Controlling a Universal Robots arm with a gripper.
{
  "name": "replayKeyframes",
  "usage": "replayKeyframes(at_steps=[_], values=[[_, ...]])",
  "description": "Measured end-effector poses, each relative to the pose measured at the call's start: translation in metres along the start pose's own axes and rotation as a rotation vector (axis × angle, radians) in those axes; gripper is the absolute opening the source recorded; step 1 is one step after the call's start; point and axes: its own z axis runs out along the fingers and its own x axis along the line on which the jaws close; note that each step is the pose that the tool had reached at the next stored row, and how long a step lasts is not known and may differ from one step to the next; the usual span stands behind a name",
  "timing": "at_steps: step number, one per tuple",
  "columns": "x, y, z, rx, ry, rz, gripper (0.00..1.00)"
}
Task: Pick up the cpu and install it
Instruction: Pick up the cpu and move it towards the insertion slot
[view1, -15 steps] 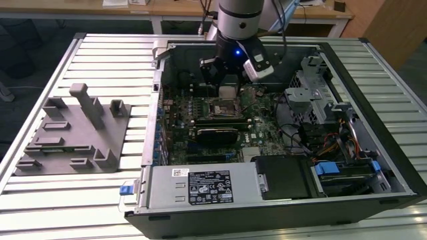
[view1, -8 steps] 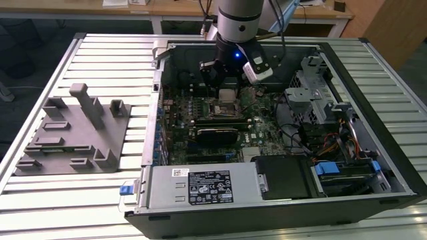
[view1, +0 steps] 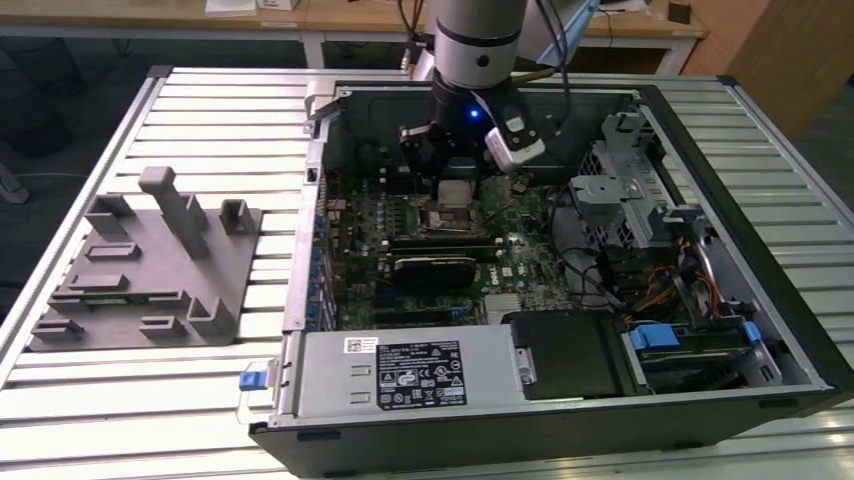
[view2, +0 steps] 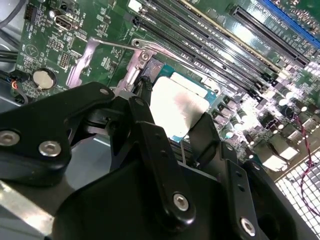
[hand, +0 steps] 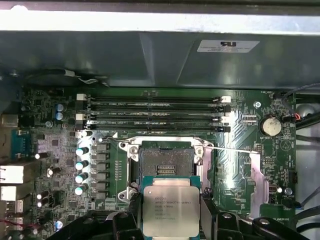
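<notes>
I read gripper clamped on cpu, pickup done. It hangs near socket (bare, frame open), not seated; install left to do.

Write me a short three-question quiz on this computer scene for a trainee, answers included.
1. True or false: the cpu already sits in the socket.
2. What does the gripper hold? A) a memory stick B) the cpu C) a cable
3. Fill in: ___ memory slots lie between the socket and the case wall.
Key: 1 false; 2 B; 3 four.
</notes>
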Motion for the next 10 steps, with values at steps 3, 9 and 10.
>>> replayKeyframes(at_steps=[3, 9, 10], values=[[0.0, 0.0001, 0.0017, 0.0012, -0.0026, 0.019, 0.55], [0.0001, 0.0025, 0.0068, 0.0016, -0.0065, 0.047, 0.55], [0.0001, 0.0025, 0.0076, 0.0016, -0.0066, 0.046, 0.55]])
